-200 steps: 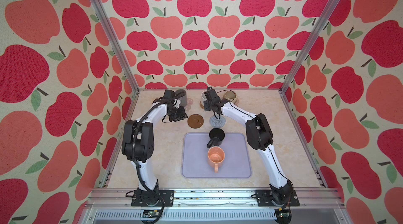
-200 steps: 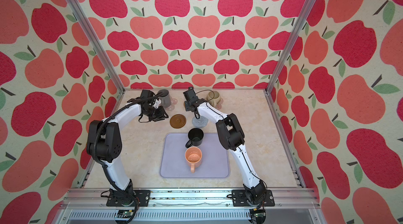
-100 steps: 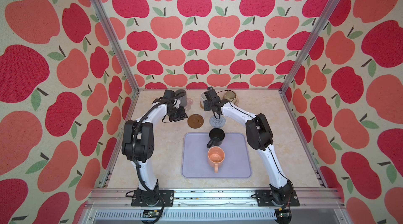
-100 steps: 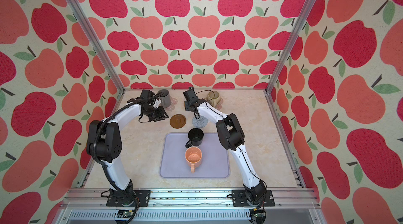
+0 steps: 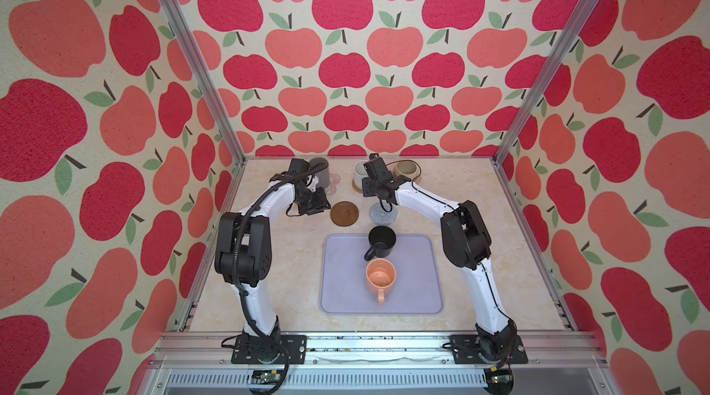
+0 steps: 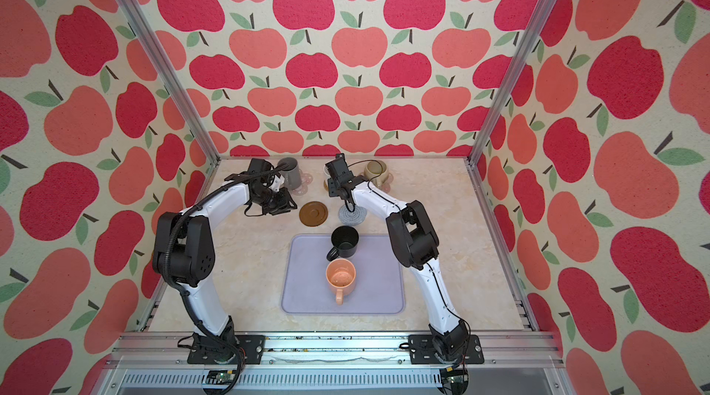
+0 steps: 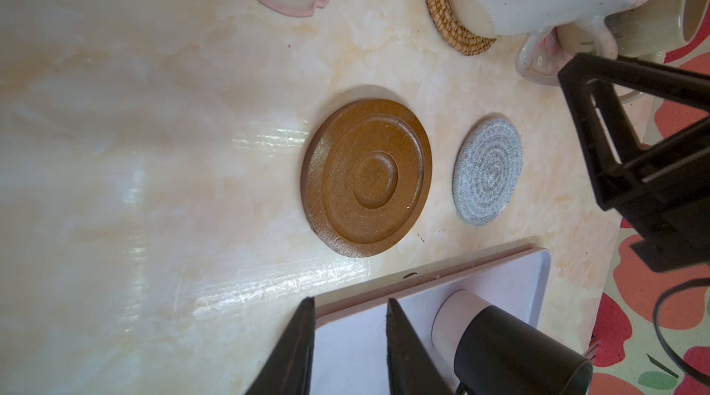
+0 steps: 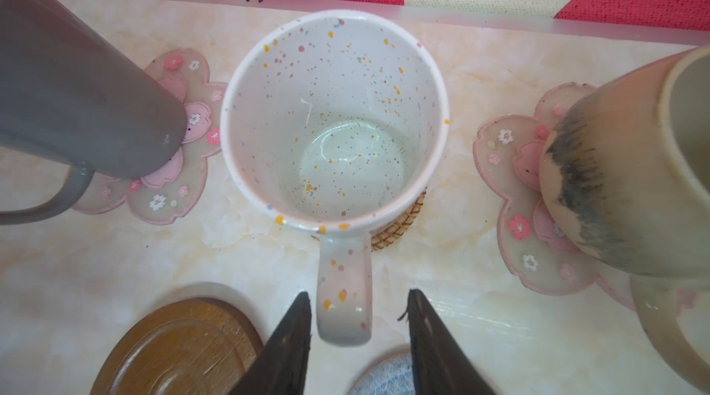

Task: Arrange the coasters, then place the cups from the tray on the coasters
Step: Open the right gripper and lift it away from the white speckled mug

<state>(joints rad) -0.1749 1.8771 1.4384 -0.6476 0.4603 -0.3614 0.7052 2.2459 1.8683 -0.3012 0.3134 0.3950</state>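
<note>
Seemingly free tabletop (image 5: 296, 258) left of tray (image 5: 417, 281)

**Two cups on the tray, three along the desk's far edge**

We're looking down at the lavender tray (image 6: 380, 285) near the front edge of the desk (image 6: 249, 266). The black cup (image 6: 344, 242) stands at its far rim, and the peach-orange cup (image 6: 340, 277) is just in front, handle toward the front. Past the tray the dark brown coaster (image 6: 313, 213) and grey crocheted coaster (image 6: 355, 215) lie flat side by side. Along the far edge, the tall grey cup (image 6: 291, 172) stands on a pink flower coaster (image 6: 305, 181) and the beige-olive cup (image 6: 375, 170) on another (image 6: 388, 178). Between them the right arm (image 6: 384, 204) hides most of the speckled white cup (image 6: 326, 172). The left arm (image 6: 226, 201) ends just beside the grey cup.
</note>
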